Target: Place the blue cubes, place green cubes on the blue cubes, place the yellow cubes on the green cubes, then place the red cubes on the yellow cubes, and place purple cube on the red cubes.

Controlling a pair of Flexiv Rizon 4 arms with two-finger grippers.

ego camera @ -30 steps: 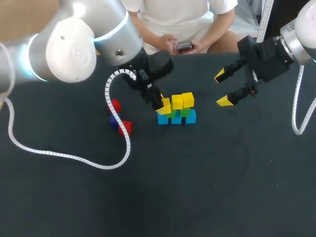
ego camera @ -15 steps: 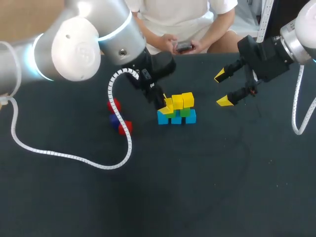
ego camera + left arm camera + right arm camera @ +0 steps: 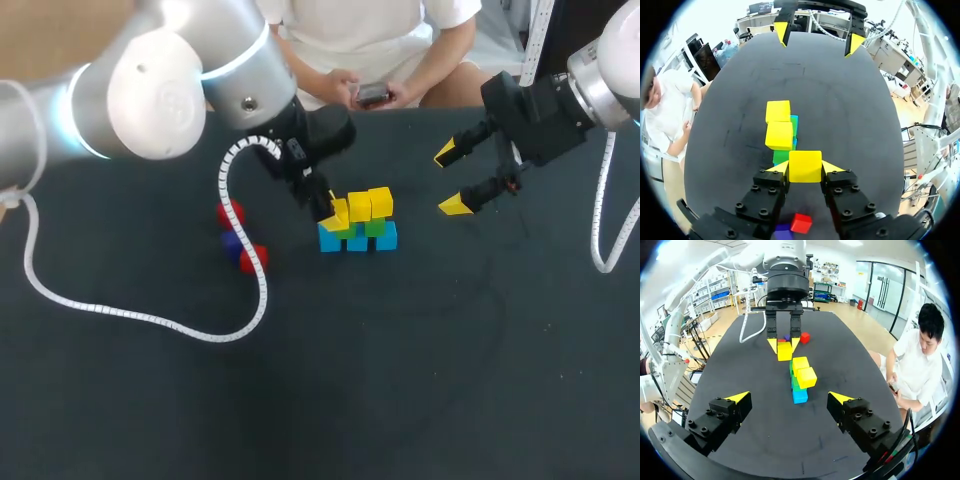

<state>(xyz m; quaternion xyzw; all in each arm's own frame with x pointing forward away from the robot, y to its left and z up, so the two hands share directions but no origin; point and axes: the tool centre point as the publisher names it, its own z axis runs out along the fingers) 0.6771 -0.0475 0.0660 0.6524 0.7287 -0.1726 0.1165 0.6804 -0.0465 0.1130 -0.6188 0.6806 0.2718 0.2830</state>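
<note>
**L claw clamped on yellow cube at stack end**

The L gripper [image 3: 805, 170] gripped a yellow cube [image 3: 805, 161] from two sides, just over the near end of the stack, level w/ the two yellow cubes [image 3: 370, 203] already seated. Whether it touched the green below couldn't be told. Green cubes [image 3: 374, 228] sat on the blue cubes [image 3: 358, 241], which formed a row on the table [image 3: 400, 380]. Two red cubes [image 3: 232, 212] and the purple cube [image 3: 232, 243] lay loose to the stack's left, beside the L arm's white cable [image 3: 130, 317]. The R gripper [image 3: 451, 179] hung w/ fingers spread wide, nothing between them, well apart from the stack.
</note>
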